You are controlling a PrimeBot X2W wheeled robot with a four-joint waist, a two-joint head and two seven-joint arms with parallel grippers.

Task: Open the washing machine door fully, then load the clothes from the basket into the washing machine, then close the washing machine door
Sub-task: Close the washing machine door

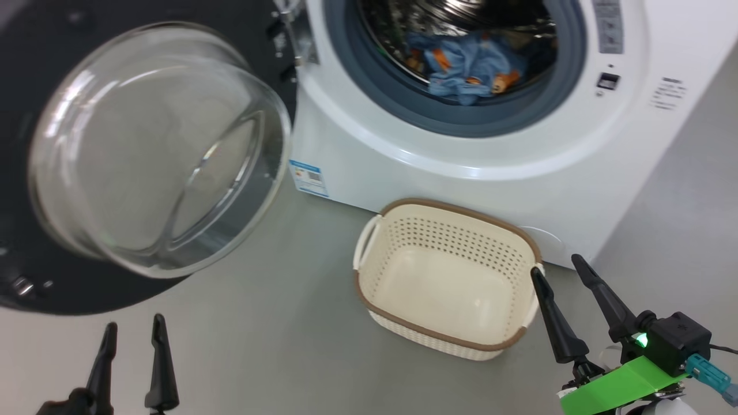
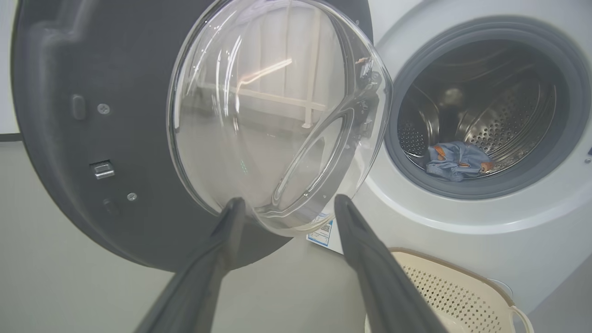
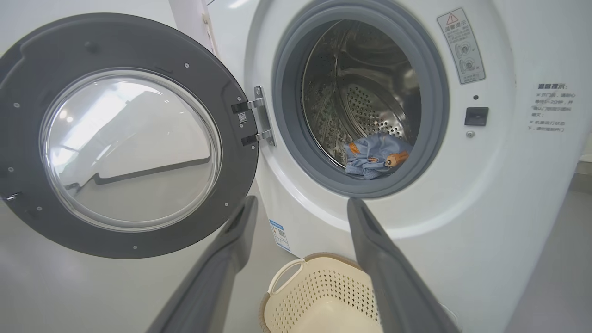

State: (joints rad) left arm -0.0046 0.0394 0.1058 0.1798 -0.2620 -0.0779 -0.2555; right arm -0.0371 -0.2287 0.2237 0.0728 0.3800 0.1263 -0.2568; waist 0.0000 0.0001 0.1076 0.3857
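The washing machine (image 1: 461,155) (image 2: 462,231) (image 3: 462,222) stands with its door (image 1: 155,150) (image 2: 277,115) (image 3: 129,143) swung wide open to the left. The light blue printed clothes (image 1: 461,66) (image 2: 455,159) (image 3: 374,155) lie inside the steel drum. On the floor in front sits the cream basket (image 1: 450,276) (image 2: 453,296) (image 3: 319,296), with nothing in it. My left gripper (image 1: 134,334) (image 2: 286,203) is open, low, just below the door's glass bowl. My right gripper (image 1: 558,268) (image 3: 300,203) is open beside the basket's right rim, holding nothing.
A grey floor (image 1: 277,323) spreads around the basket and under the door. A blue label sticker (image 1: 308,177) is on the machine's lower front. The door hinge (image 3: 259,115) is at the left of the opening, and the latch slot (image 3: 476,115) at its right.
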